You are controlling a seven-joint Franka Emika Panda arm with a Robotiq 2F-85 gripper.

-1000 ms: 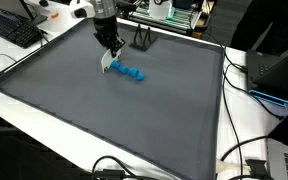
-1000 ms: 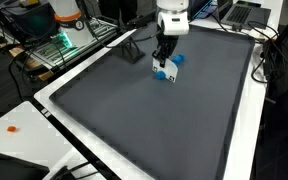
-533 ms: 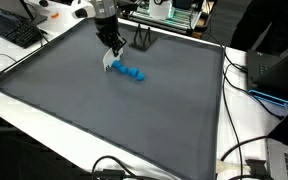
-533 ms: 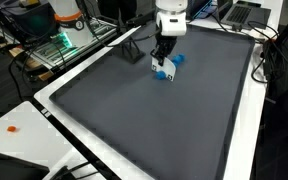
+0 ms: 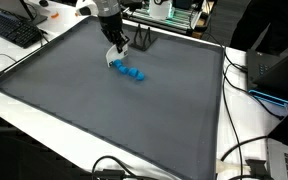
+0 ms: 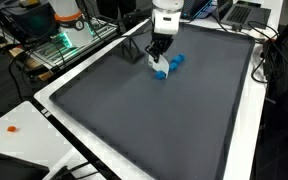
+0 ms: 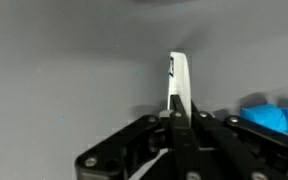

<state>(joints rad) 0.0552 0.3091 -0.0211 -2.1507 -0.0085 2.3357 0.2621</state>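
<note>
My gripper (image 5: 115,46) hangs over the far part of a big dark grey mat (image 5: 104,110). It is shut on a thin white flat piece (image 7: 179,82) that sticks out past the fingertips. The piece also shows in an exterior view (image 5: 111,58). A small blue object (image 5: 130,72) made of several lumps lies on the mat just beside and below the gripper. It shows in both exterior views (image 6: 168,66) and at the right edge of the wrist view (image 7: 270,116). In the wrist view the gripper (image 7: 181,116) is just left of it.
A small black triangular stand (image 5: 142,39) sits on the mat's far edge behind the gripper. A keyboard (image 5: 14,30) lies beyond the mat's corner. Cables (image 5: 246,150) run along the white table edge. A small orange item (image 6: 12,128) lies on the white surface.
The gripper has shifted a little toward the back of the mat, keeping the white piece beside the blue object. The blue object has stayed put.
</note>
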